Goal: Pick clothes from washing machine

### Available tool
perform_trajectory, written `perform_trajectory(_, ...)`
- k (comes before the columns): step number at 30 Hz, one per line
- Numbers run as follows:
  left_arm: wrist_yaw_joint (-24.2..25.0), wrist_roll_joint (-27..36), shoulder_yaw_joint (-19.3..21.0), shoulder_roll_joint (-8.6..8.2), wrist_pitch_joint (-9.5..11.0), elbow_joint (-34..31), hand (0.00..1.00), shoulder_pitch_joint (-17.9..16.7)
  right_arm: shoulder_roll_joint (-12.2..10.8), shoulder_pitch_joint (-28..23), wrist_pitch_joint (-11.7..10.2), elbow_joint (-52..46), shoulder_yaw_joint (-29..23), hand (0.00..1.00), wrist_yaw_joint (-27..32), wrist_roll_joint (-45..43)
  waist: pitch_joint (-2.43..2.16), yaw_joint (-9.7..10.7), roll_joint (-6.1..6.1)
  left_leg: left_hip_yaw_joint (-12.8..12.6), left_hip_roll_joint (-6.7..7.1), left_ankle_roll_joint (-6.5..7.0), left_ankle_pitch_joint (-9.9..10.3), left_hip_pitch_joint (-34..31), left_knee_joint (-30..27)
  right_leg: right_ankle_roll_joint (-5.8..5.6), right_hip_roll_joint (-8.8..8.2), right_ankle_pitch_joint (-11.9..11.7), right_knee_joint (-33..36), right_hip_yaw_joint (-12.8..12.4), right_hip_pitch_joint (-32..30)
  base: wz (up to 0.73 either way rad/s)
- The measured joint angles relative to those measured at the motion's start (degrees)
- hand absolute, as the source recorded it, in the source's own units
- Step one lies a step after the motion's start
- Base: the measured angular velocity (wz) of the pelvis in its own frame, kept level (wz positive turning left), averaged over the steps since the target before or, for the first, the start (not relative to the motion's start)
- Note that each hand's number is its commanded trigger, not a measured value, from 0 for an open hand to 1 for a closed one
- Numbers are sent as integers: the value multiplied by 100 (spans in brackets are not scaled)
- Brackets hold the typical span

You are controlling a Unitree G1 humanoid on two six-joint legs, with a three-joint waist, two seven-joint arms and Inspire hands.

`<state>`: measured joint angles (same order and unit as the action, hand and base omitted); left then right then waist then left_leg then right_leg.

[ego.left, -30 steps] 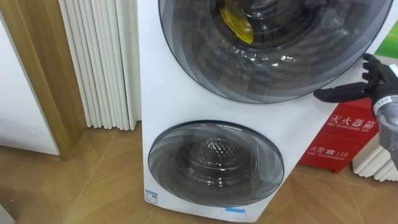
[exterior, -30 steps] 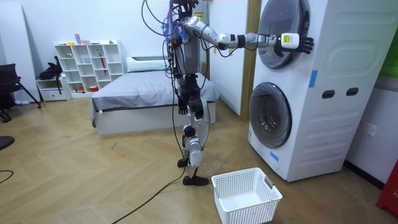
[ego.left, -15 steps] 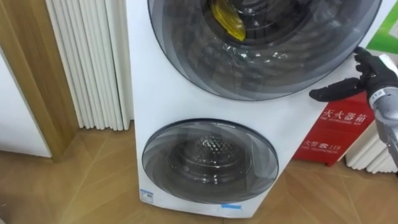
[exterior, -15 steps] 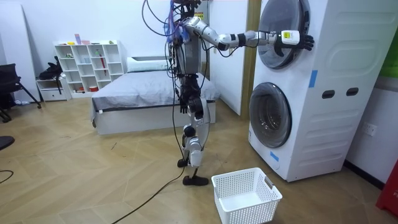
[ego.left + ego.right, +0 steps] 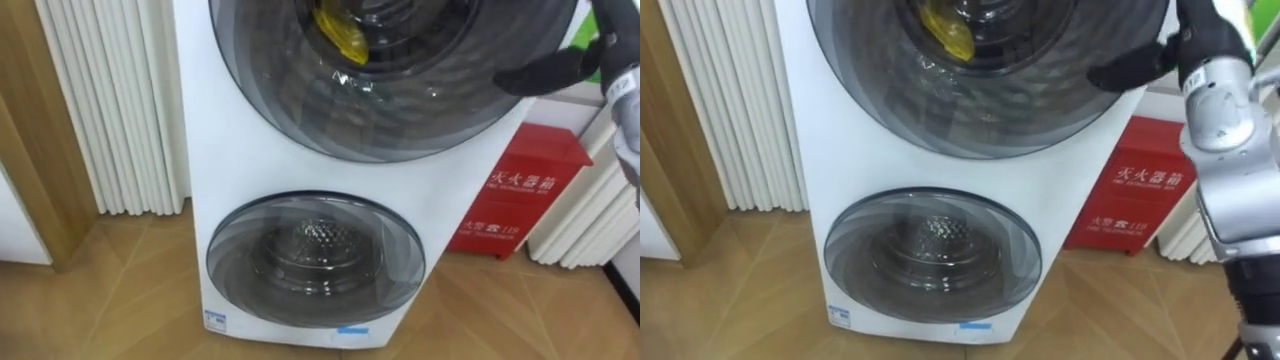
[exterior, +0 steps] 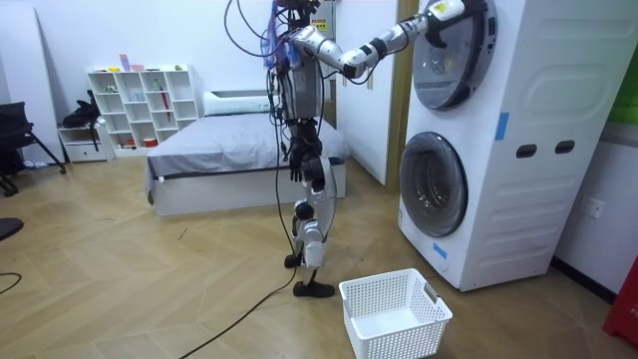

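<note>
Looking down through my left eye, I see the white washing machine [image 5: 205,150] right in front of me. It has two round doors, one above the other. The top door [image 5: 400,115] is big and dark, and it looks closed. Behind its glass sits a yellow cloth [image 5: 340,32]. The cloth is inside the machine, not in my hands. My right hand [image 5: 562,68] is up at the right edge of the top door. Its black fingers are stretched out straight and hold nothing. The bottom door [image 5: 315,255] looks closed too. A red box [image 5: 520,190] stands on the floor [image 5: 120,300] just beside the machine, on my right. Tall white slats [image 5: 100,100] stand on my left.

My right eye shows the same things, with my arm coming up from the lower right to the top door.

In the room view I stand facing the machine, with my right arm lifted high to the top door. My left hand [image 6: 296,165] hangs down by my side, and it is open. A white basket [image 6: 394,314] sits on the floor near my feet. A bed [image 6: 239,150] is behind me.
</note>
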<state>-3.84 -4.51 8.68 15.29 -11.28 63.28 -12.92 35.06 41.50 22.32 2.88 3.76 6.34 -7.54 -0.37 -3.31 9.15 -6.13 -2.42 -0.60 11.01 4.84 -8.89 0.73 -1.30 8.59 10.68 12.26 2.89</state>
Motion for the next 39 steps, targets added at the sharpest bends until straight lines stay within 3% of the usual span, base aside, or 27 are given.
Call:
perform_trajectory(15, 70, 4, -8, 1, -25, -75, 0, -27, 27, -56, 0, -1433, -7, 0, -159, -135, 3, 43, -37, 78, -21, -19, 19, -41, -33, -8, -11, 5, 9, 155, 8, 2)
perform_trajectory(22, 46, 34, 0, 2, -18, -77, 0, -28, 30, -127, -9, -1575, -7, 0, -240, -197, 9, 41, -68, 84, -23, -19, 19, -45, -45, -7, -10, 4, 8, 171, 16, 1)
perform_trajectory(25, -5, 24, -1, 2, -7, -78, 0, -81, 139, -305, -49, -1713, -61, 0, -304, -203, -18, 21, -95, 105, -23, -22, 21, -45, -33, -7, -4, 4, 6, 173, 19, 1)
perform_trajectory(34, -223, 39, -88, 2, 81, 0, 0, -181, 122, -945, -452, -2344, -319, 0, -276, 173, -10, -28, -168, 52, -52, -40, 31, 21, -5, 1, 26, -1, 6, 104, 53, -4)
perform_trajectory(37, -224, 36, -107, -14, 82, 89, 0, -203, -49, -1341, -596, -2803, -433, 0, -297, 282, 5, -42, -205, -15, -92, -70, 63, 150, 17, 4, 70, -3, -4, 45, 155, -10)
perform_trajectory(39, -223, 34, -219, -30, 101, 116, 0, -213, -306, -1640, -892, -3069, -521, 0, -329, 310, 7, -17, -260, -26, -106, -80, 78, 214, 14, 4, 81, -3, -9, 48, 216, 0)
